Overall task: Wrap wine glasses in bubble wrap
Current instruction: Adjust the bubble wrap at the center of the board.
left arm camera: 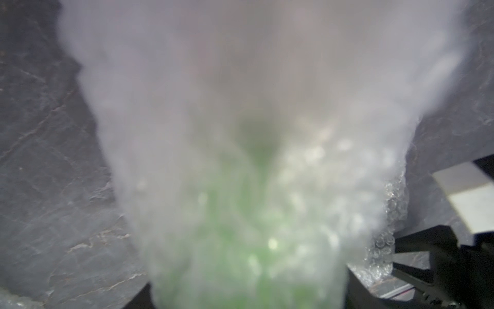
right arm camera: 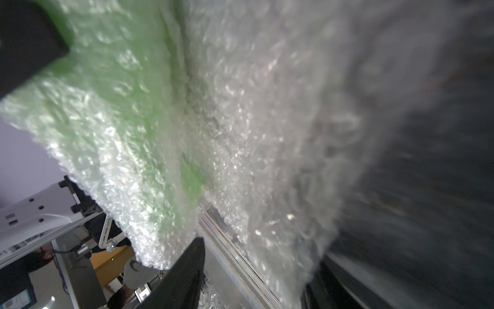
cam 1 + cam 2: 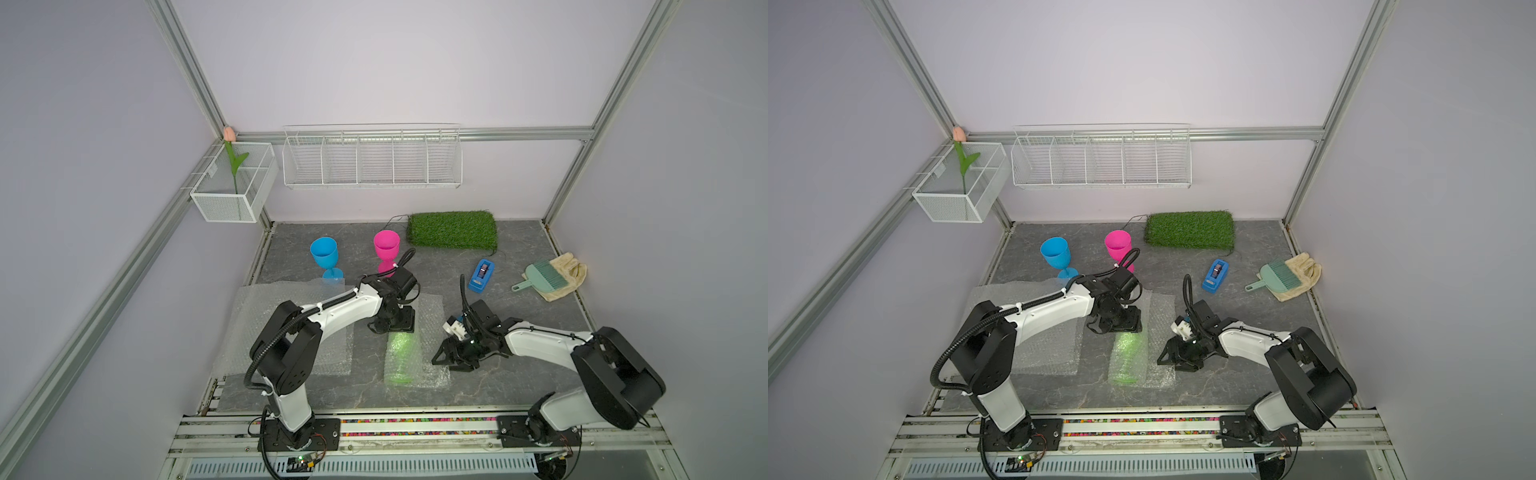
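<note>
Bubble-wrapped lime goblet (image 3: 400,358) between parted left tool (image 1: 248,291)

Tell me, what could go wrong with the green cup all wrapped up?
The bubble wrap round the lying lime green goblet looks untaped, and the right tool beside it is open, so the wrap might spring loose. The left arm has its wrist close to the upright pink goblet and could knock it over.

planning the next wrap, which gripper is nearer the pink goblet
Left. The left gripper is at the far end of the wrapped green goblet, just short of the pink goblet; the right gripper sits nearer the front, beside that bundle.
</note>
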`<state>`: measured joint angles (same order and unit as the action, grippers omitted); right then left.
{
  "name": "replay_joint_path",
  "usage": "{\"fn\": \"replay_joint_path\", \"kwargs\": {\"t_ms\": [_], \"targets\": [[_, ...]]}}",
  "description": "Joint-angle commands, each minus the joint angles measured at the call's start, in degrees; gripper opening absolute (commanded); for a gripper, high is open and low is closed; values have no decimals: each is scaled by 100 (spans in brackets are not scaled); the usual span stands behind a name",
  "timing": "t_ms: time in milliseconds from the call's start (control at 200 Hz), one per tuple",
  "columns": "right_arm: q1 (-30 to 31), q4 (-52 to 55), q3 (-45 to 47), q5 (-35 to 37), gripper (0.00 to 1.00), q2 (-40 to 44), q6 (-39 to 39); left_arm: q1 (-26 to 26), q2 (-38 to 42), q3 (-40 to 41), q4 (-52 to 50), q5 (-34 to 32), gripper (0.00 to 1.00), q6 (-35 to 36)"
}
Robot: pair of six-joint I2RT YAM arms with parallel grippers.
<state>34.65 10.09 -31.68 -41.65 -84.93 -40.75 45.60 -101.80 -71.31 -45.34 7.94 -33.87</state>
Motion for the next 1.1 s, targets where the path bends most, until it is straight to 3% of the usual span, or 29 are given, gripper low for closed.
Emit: {"fn": "replay_joint_path", "kwargs": {"t_ms": [0,465,685,1095], "targets": [[147,-875,274,-542,54,-126,-490,19,-344,23,-414,-487,64,-138],[113,246,34,755,21,454,-383,26,-342,30,-379,-452,58,-137],[460,714,-378,1445,7,787,-522,23,-355,90,-236,-397,57,-274],[1796,685,-1184,2660,7,901,-1226,19,-498,55,-40,-344,57,-401]]}}
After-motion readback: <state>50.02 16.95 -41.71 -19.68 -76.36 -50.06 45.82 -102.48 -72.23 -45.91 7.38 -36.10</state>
